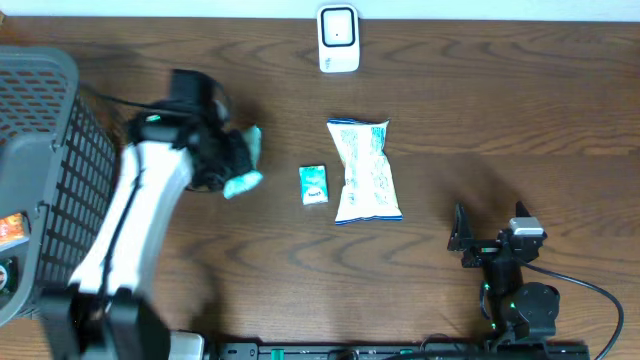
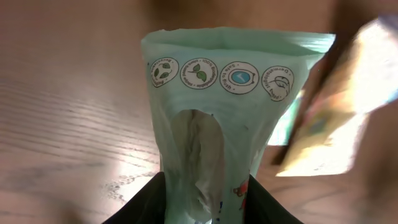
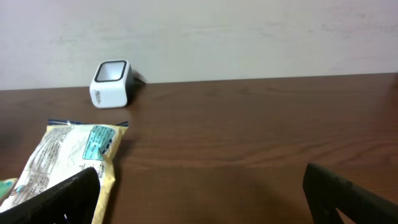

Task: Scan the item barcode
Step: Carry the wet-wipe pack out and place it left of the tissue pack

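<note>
Mint-green pouch (image 1: 243, 160), left of centre in overhead view, clenched in left jaws above tabletop (image 1: 520, 100), presumably for presenting its barcode to white scanner (image 1: 338, 38) at top centre; right jaws released wide, idle lower right; snack bag (image 1: 365, 170) mid-frame.

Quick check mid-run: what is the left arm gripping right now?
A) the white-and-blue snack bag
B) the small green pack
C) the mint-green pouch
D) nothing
C: the left wrist view shows the mint-green pouch pinched between the left fingers, while the snack bag and the small green pack lie loose on the table.
</note>
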Controlling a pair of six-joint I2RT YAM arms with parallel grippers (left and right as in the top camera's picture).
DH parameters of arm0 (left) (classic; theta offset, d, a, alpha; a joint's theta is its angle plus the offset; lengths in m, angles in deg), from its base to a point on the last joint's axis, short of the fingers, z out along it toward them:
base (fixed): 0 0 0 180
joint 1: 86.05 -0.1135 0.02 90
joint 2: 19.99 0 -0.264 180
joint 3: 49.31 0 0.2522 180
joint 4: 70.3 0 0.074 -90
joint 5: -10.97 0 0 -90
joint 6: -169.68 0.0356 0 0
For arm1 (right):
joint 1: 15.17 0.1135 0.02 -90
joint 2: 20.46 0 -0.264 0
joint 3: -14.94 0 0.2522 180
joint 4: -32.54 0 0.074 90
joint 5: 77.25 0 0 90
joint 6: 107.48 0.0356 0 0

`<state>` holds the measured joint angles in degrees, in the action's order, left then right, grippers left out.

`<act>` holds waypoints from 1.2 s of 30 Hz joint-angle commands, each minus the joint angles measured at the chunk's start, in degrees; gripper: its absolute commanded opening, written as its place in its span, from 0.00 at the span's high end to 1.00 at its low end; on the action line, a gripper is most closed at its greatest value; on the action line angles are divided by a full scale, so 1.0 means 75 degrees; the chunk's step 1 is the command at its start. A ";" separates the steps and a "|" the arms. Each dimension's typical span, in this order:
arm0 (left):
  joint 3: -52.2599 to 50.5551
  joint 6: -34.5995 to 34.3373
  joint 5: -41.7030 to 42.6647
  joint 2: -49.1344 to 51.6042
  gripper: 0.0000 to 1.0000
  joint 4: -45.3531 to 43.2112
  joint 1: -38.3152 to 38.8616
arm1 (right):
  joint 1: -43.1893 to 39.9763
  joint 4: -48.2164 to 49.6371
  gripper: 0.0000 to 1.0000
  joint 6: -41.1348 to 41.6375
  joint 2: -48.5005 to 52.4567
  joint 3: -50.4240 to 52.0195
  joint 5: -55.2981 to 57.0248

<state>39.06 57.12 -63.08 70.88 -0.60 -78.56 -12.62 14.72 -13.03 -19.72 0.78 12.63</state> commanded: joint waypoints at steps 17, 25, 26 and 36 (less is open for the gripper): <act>0.0239 0.0134 -0.0536 0.1253 0.28 -0.1131 0.1224 | 0.0073 -0.0032 0.01 -0.0090 -0.0023 0.0012 -0.0009; 0.1154 0.0204 -0.1227 -0.2049 0.28 -0.1300 -0.1020 | 0.0073 -0.0032 0.01 -0.0090 -0.0023 0.0012 -0.0009; 0.1172 0.0207 -0.1256 -0.2352 0.28 -0.1411 -0.1460 | 0.0073 -0.0032 0.01 -0.0090 -0.0023 0.0012 -0.0009; 0.1122 -0.0577 -0.1279 -0.2454 0.28 -0.1961 -0.6038 | 0.0073 -0.0032 0.01 -0.0090 -0.0023 0.0012 -0.0006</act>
<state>48.18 56.05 -72.39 47.10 -15.39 -117.88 -12.62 14.74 -13.05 -19.72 0.78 12.63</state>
